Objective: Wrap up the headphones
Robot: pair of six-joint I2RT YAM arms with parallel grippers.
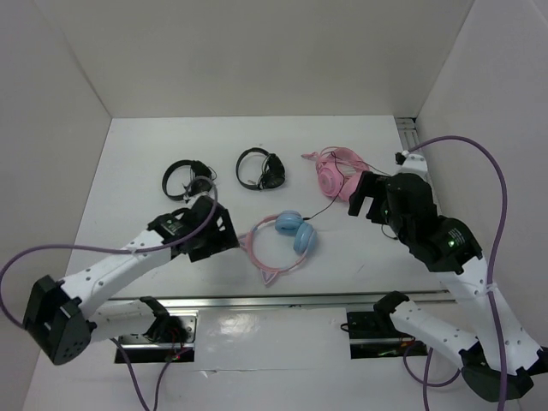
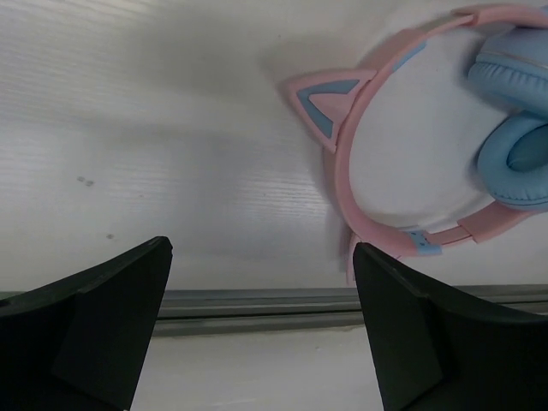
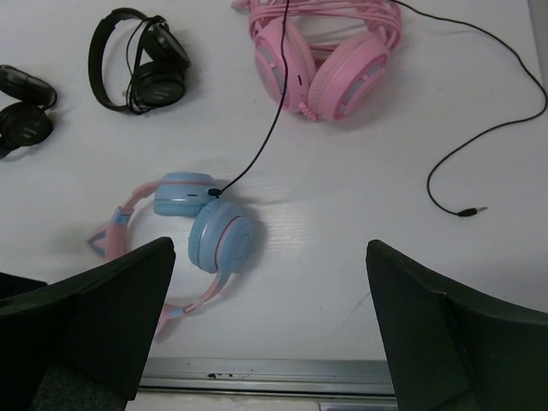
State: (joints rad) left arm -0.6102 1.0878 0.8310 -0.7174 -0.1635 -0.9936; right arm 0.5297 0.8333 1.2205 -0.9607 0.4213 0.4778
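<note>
White matte counter (image 1: pixel 342 257) carries the headphones (image 1: pixel 282 240) near its middle, just right of the left fingers (image 2: pixel 103 325), which stand spread and empty; the thin, rigid pink headband loops toward them, and the padded light-blue cups sit at the far-right end. Their thin black cable (image 3: pixel 257 145) trails slack, far and rightward, across an all-pink headset (image 3: pixel 330 60). The right fingers (image 3: pixel 445 325), likewise apart and empty, hang farther off, so the left arm looks better placed.
</note>
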